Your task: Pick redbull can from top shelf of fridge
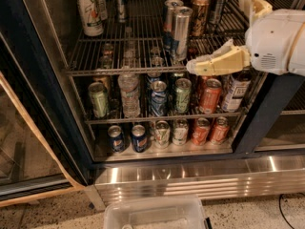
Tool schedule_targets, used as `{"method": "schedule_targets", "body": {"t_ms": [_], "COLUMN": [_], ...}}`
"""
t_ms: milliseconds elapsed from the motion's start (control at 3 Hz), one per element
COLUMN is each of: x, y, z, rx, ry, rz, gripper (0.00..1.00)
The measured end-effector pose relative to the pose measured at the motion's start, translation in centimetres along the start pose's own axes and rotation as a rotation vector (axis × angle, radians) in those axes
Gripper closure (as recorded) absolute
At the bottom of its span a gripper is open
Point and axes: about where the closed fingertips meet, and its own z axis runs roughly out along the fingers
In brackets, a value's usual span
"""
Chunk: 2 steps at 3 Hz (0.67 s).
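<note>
The redbull can (181,32), tall, slim and silver with blue patches, stands upright near the front of the top shelf (119,71), a chrome wire rack in the open fridge (28,89). A second similar silver can (169,11) stands just behind it. My gripper (217,33) is open and empty, just right of the can. Its lower cream finger (214,62) points left, with its tip close to the can's lower right at the front rail. The other finger (253,5) sticks up at the upper right.
A bronze-brown tall can (199,12) stands right behind the redbull can, and a white-green 7up can (89,14) is at the shelf's left. Lower racks hold several cans and a bottle (129,92). A ribbed steel base (190,175) and a clear plastic bin (155,213) lie below.
</note>
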Motion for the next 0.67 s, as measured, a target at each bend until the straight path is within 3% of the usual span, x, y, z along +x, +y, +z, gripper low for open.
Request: {"method": "schedule_targets", "body": {"t_ms": [333, 667], "x": [0.7, 3.0], "y": [-0.1, -2.0], "z": [0.8, 1.1], "rx": [0.053, 0.179], "ry": [-0.041, -0.105], "rz": [0.040, 0.130], "gripper": [0.00, 0.00]}}
